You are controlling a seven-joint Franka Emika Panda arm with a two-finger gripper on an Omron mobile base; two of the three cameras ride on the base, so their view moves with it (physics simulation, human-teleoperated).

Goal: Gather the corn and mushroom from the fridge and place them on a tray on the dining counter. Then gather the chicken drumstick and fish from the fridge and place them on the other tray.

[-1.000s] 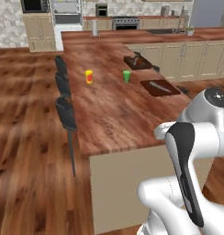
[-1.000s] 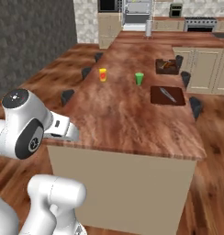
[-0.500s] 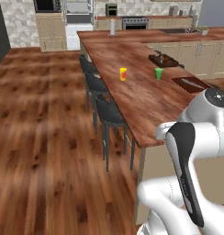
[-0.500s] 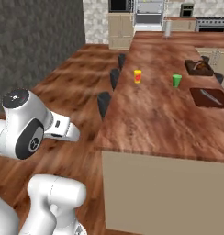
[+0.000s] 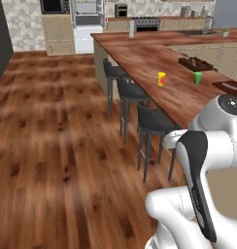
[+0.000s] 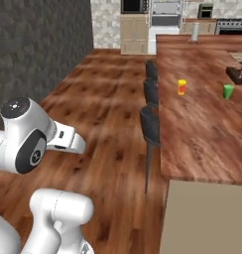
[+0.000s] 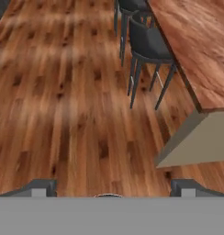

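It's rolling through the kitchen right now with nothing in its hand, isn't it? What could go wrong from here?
Yes, the gripper is open and empty. Risks as I see them:
1. The bar stools stand close along the dining counter, so the base might clip one while driving past.
2. The yellow cup and green cup sit on that counter and could get knocked when trays are loaded.

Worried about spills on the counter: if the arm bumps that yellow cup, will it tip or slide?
The yellow cup looks taller than wide, so a high nudge would probably tip it. The counter looks smooth, so a low push might slide it. It looks small, likely light.
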